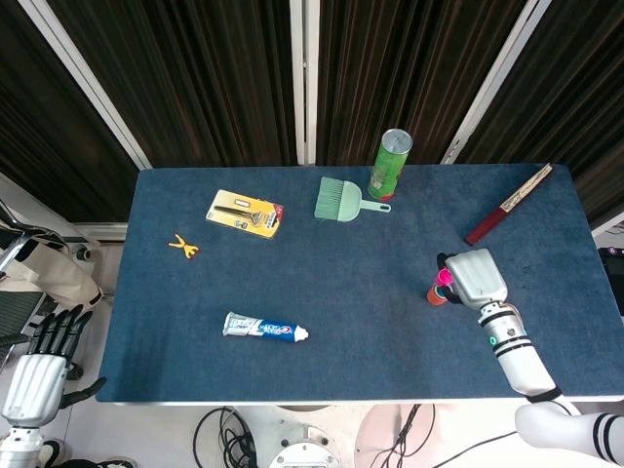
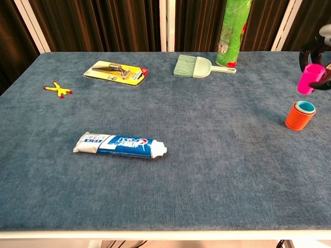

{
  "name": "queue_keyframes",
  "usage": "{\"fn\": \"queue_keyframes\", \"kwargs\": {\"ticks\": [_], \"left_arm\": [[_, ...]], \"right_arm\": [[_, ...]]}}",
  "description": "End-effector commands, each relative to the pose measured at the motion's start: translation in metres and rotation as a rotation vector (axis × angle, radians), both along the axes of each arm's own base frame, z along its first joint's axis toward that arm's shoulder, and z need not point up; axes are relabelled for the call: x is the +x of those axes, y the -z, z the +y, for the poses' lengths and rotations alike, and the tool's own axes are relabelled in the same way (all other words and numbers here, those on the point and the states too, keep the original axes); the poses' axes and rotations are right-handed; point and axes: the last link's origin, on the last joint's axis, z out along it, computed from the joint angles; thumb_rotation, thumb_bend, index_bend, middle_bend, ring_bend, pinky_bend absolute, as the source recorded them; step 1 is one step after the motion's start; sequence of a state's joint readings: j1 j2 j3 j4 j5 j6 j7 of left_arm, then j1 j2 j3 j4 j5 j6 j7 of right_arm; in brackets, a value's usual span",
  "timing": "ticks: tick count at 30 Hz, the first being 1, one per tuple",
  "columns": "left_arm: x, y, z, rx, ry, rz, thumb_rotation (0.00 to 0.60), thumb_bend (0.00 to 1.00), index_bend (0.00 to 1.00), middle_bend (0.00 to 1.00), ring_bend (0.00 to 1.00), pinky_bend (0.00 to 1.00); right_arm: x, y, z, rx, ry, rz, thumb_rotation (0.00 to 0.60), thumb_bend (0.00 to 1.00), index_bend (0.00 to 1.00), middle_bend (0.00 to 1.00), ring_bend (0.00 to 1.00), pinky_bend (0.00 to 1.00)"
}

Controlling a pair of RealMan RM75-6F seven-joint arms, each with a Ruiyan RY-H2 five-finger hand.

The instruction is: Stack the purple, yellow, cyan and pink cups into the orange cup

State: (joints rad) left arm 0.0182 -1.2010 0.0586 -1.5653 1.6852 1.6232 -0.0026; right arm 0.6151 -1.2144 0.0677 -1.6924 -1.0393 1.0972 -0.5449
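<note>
- The right hand [image 2: 321,54] is mostly cut off by the chest view's right edge; only dark fingers on the pink cup [image 2: 310,78] show.
- From above, that hand covers only part of the pink cup, and the orange cup [image 1: 436,293] shows beside it.
- The green can [image 2: 235,28] loses its top.

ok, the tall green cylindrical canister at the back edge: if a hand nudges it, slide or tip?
The tall green cylindrical canister would probably tip rather than slide: it stands upright, narrow for its height, on the blue fabric-covered table, which likely grips its base. Once down, its round body would likely roll. Weight can't be judged from these views.
</note>
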Motion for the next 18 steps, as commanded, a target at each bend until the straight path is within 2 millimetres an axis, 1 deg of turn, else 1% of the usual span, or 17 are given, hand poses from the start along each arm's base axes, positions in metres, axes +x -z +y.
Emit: {"fn": "queue_keyframes", "kwargs": {"ticks": [1, 9, 18], "left_arm": [[0.000, -0.001, 0.000, 0.000, -0.001, -0.001, 0.600, 0.02, 0.03, 0.00, 0.00, 0.00], [0.001, 0.000, 0.002, -0.001, 0.005, 0.000, 0.600, 0.02, 0.03, 0.00, 0.00, 0.00], [0.001, 0.001, 0.004, -0.004, 0.000, 0.004, 0.600, 0.02, 0.03, 0.00, 0.00, 0.00]], "right_arm": [[-0.006, 0.002, 0.001, 0.012, 0.023, 0.012, 0.600, 0.28, 0.59, 0.57, 0.92, 0.97], [-0.011, 0.002, 0.003, 0.029, 0.047, 0.031, 0.600, 0.28, 0.59, 0.57, 0.92, 0.97], [-0.014, 0.014, 0.000, 0.047, 0.052, 0.027, 0.600, 0.28, 0.59, 0.57, 0.92, 0.97]]}}
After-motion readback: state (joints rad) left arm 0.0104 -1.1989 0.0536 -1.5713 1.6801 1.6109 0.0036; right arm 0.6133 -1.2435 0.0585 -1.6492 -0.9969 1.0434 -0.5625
